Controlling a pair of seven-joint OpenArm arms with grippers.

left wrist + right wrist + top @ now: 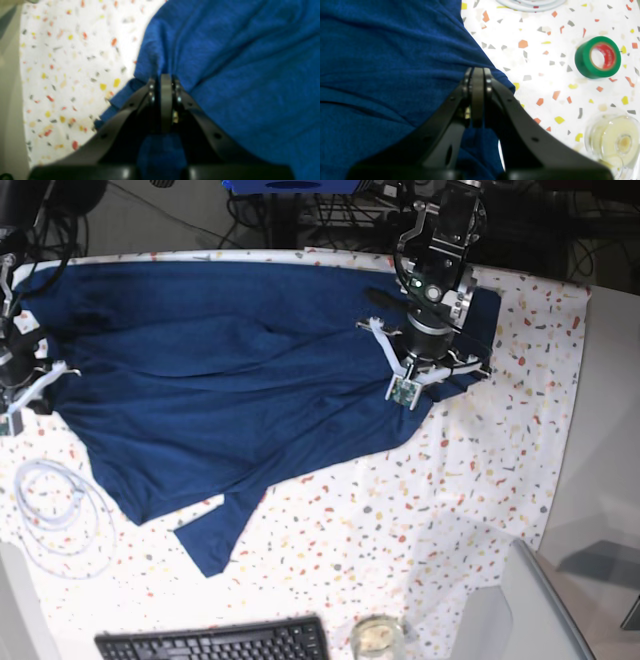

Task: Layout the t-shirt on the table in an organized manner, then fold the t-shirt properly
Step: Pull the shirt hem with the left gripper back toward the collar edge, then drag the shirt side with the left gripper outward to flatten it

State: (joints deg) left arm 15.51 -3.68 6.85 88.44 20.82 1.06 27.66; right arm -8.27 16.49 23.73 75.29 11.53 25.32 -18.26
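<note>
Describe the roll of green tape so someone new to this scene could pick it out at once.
Start from the speckled white table in the right wrist view and the edge of the blue t-shirt lying on it. Out on the bare cloth beyond that edge lies the green tape roll, with a red inner core. Its neighbour, a clear spool of pale tape, is colourless; the green roll is the only green thing there.

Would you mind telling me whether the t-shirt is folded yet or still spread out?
Spread out, not folded: the t-shirt lies open across the table, wrinkled and skewed, with one sleeve trailing toward the keyboard.
</note>
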